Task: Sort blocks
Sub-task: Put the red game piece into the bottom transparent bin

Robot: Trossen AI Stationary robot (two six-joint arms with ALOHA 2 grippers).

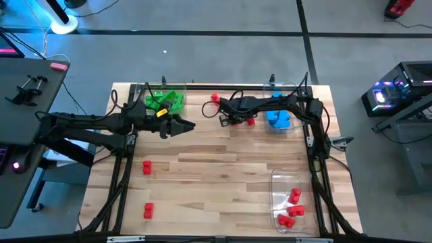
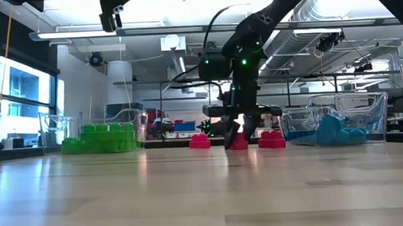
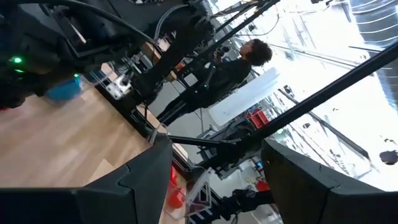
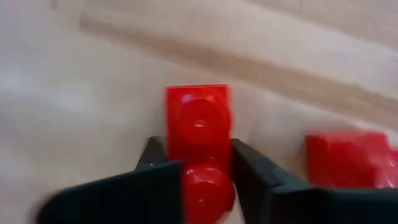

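Observation:
My right gripper [image 4: 199, 157] points down near the far edge of the table, between the two far trays, shut on a red block [image 4: 199, 121] that lies on the wood. A second red block [image 4: 348, 158] lies close beside it, and a third [image 1: 214, 98] sits nearer the far edge. My left gripper [image 1: 191, 126] hovers open over the table just in front of the green tray, touching nothing. Green blocks [image 1: 167, 101] fill the far-left clear tray, and blue blocks [image 1: 278, 119] the far-right one. Two more red blocks [image 1: 146, 167] [image 1: 148, 210] lie near the left edge. My right gripper pinches the red block between its two fingers [image 4: 252, 171], on the two opposite side faces at one end [image 4: 200, 163]. The fingers come from above, pointing down. The block lies flat on the table, studs up, and its other end sticks out past the fingertips.
A clear tray [image 1: 278, 183] at the near-right corner holds several red blocks [image 1: 291, 208]. The middle of the table is bare wood. In the left wrist view a person [image 3: 233, 68] stands in the room beyond the table.

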